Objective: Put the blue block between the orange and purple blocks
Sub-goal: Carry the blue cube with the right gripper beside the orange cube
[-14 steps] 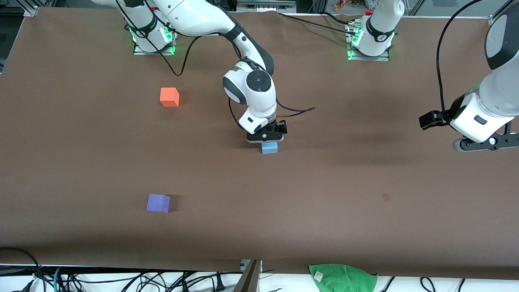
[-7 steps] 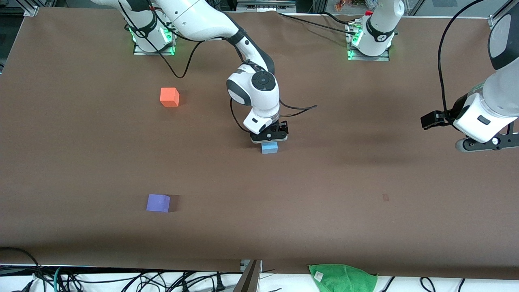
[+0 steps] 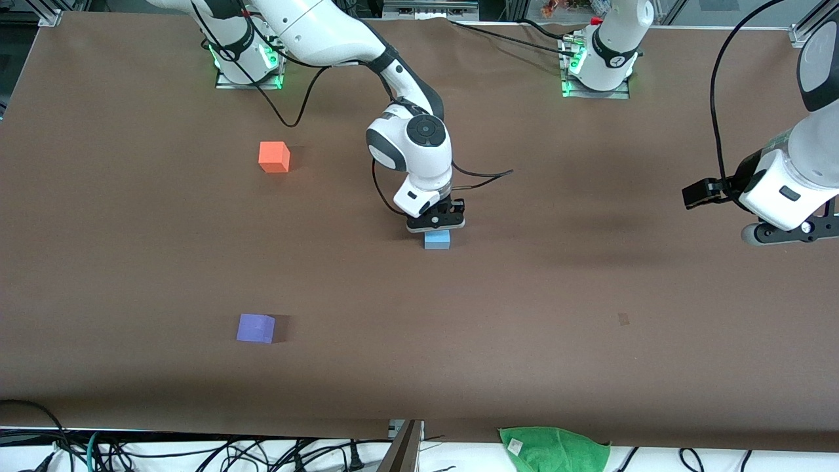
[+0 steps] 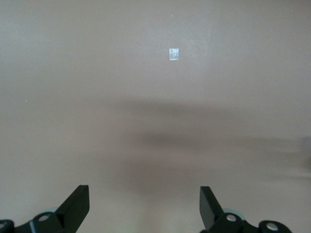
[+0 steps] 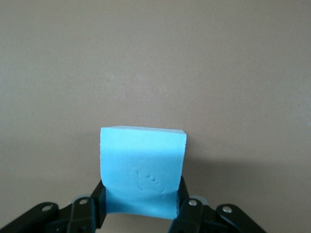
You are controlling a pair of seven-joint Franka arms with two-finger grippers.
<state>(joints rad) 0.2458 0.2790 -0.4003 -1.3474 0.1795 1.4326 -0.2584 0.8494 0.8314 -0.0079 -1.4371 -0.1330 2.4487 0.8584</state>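
**A:** Under the right arm's wrist, can you see the whole blue block (image 3: 437,240)?

**B:** No. From the front only its lower part shows. The right pincer (image 3: 436,223) covers the top. In the right wrist view the blue block (image 5: 142,170) sits between the two fingers (image 5: 94,206), and they press on its sides. So the pincer is closed on it.

**A:** Is the block up in the air or down on the worktop (image 3: 524,314)?

**B:** Down on the worktop. It is in the middle of the worktop.

**A:** Where are the other blocks?

**B:** Both are toward the right arm's end. The orange block (image 3: 274,157) is farther from the front camera. The purple block (image 3: 255,328) is nearer to it. They are well apart, with bare worktop between them. The blue block is not between them; it is off to the side, toward the left arm's end.

**A:** And the left arm?

**B:** It waits, high over its own end of the worktop. The left pincer (image 3: 796,231) is cut off at the picture's edge. In the left wrist view its fingers (image 4: 75,206) stand wide apart, holding nothing. A little pale mark (image 4: 174,54) lies on the worktop below.

**A:** Anything else?

**B:** A green cloth (image 3: 554,449) lies at the near edge, partly cut off. Black cables (image 3: 164,452) lie along that edge too.
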